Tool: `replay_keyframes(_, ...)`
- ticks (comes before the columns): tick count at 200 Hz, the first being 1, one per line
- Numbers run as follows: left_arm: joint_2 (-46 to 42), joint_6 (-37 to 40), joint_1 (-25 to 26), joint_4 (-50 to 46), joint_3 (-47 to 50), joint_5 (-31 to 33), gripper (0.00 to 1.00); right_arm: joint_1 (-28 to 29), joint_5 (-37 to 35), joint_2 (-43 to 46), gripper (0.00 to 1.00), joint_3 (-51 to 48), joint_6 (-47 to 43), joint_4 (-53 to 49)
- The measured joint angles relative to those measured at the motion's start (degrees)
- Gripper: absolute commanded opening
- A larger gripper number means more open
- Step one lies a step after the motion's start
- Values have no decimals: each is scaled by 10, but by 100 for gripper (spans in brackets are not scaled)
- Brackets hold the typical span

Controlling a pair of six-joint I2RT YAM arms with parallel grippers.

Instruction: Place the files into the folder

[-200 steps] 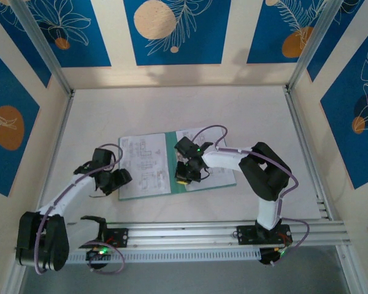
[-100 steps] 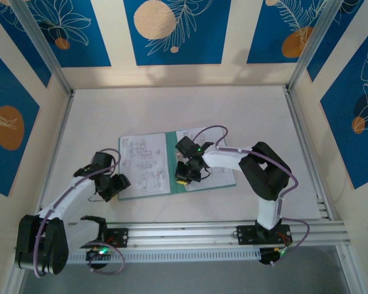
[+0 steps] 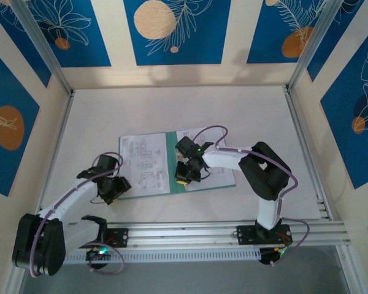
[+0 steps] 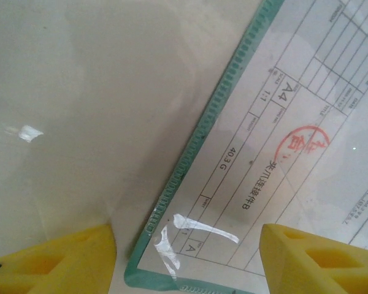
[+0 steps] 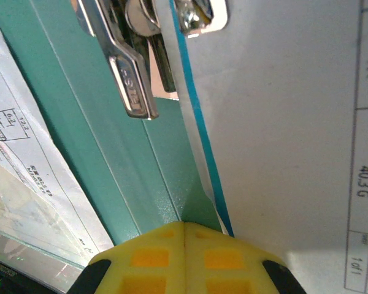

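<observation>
Left gripper (image 3: pixel 113 187) released, jaws straddling folder (image 3: pixel 170 160) near-left corner; right gripper (image 3: pixel 185 175) clenched empty (seemingly pinning spine). Catch cover edge, lift slowly, keep files (image 3: pixel 144 160) flat.

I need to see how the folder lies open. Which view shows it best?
Top external: it takes in the folder end to end, open and flat, sheets on both halves. Left wrist shows one corner; right wrist its spine and clip.

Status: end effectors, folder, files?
Left end effector open, at near-left corner of folder. Right end effector shut, tips down beside the blue-edged sheet. Folder open flat, files lying inside. Nothing blocking.
</observation>
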State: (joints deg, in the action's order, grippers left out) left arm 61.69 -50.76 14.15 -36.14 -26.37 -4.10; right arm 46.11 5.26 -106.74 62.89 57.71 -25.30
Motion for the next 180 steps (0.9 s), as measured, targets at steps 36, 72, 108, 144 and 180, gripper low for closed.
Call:
replay_keyframes(36,0,-19,25,0,-2,26,59,0,1,0,2,0,0,0)
replay_keyframes(72,-25,-28,30,10,7,23,58,-2,6,-3,2,1,0,0)
replay_keyframes(108,-39,-28,30,15,14,20,57,-5,12,-4,2,1,0,0)
replay_keyframes(144,-51,-28,30,16,18,20,56,-5,12,-4,2,1,0,0)
replay_keyframes(180,-89,-30,31,22,28,-5,56,-9,14,-4,1,1,0,-1)
